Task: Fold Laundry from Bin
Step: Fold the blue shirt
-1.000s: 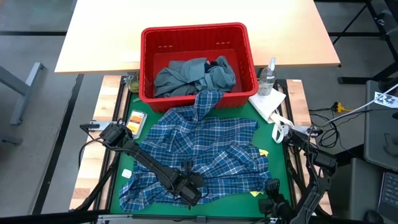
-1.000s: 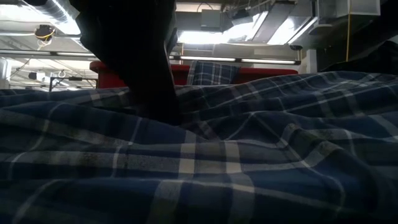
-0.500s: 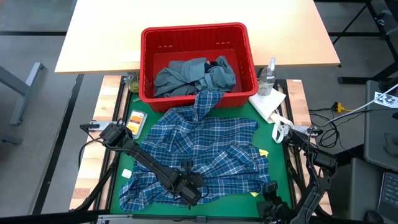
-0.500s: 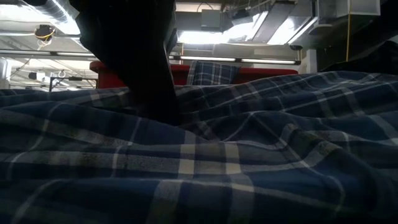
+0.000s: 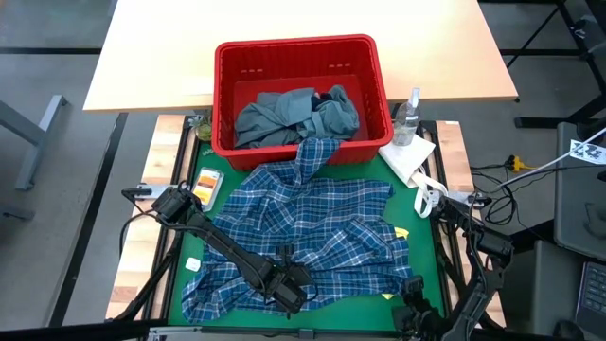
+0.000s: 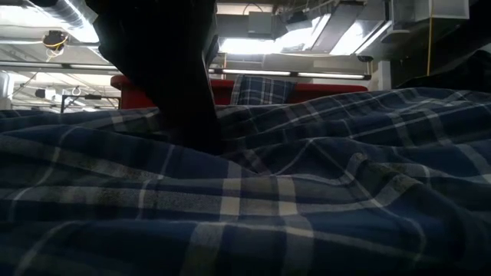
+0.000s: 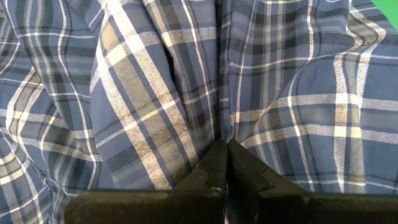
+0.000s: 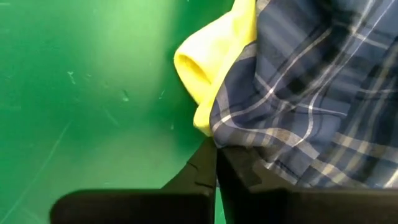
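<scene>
The blue-white plaid shirt (image 5: 312, 223) lies spread and rumpled on the green mat (image 5: 417, 246). One sleeve (image 5: 317, 152) reaches up over the near rim of the red bin (image 5: 295, 47). In the bin lies a grey-blue garment (image 5: 284, 116). A small yellow garment (image 8: 211, 68) pokes out from under the shirt's right near edge. My left gripper (image 5: 287, 289) is shut on the shirt near its near edge. My right gripper (image 5: 409, 286) is shut at the shirt's right near corner. In the low view the shirt (image 6: 268, 199) fills the foreground. My left gripper pinches a raised fold of the plaid shirt (image 7: 221, 134) between its two fingers, slanting down from above. The fold runs on from the fingertips. The shirt around it lies on the mat. My right gripper pinches the shirt's edge (image 8: 231, 142) right beside the yellow garment, slanting down from above. Whether the yellow cloth is also between the fingers, I cannot tell. The shirt lies on the mat there.
A spray bottle (image 5: 409, 116) and a white paper towel (image 5: 409, 156) stand right of the bin. A small orange and white item (image 5: 206, 185) lies at the mat's left edge. A pale wooden table (image 5: 151, 57) lies beyond the bin.
My right gripper has shut at the shirt's right near corner without shifting its place. The shirt and my left gripper stay as they were.
</scene>
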Robot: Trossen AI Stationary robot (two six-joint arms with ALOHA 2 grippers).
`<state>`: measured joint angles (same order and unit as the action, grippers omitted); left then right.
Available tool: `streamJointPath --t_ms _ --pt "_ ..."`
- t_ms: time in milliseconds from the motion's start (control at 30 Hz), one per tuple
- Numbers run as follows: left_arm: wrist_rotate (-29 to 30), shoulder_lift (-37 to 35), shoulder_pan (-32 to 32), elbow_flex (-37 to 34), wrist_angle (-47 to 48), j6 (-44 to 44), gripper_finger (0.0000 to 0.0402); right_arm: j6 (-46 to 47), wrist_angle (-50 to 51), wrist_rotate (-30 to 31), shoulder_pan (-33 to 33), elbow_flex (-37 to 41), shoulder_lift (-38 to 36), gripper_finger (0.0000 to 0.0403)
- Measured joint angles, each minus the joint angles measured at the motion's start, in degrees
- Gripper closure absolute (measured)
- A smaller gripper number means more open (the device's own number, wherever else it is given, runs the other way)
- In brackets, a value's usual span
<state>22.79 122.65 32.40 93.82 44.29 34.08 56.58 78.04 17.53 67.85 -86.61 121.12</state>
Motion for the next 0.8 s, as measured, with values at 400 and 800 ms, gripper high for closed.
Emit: streamJointPath --t_ms 400,800 --pt "0.00 -0.07 0.02 0.00 0.07 -0.02 0.0401 0.06 0.12 0.60 0.00 -0.05 0.00 0.0399" --pt "0.57 -0.79 0.04 0.00 2.98 0.10 0.0402 5.08 11.83 -7.54 0.00 -6.51 -0.26 0.0401"
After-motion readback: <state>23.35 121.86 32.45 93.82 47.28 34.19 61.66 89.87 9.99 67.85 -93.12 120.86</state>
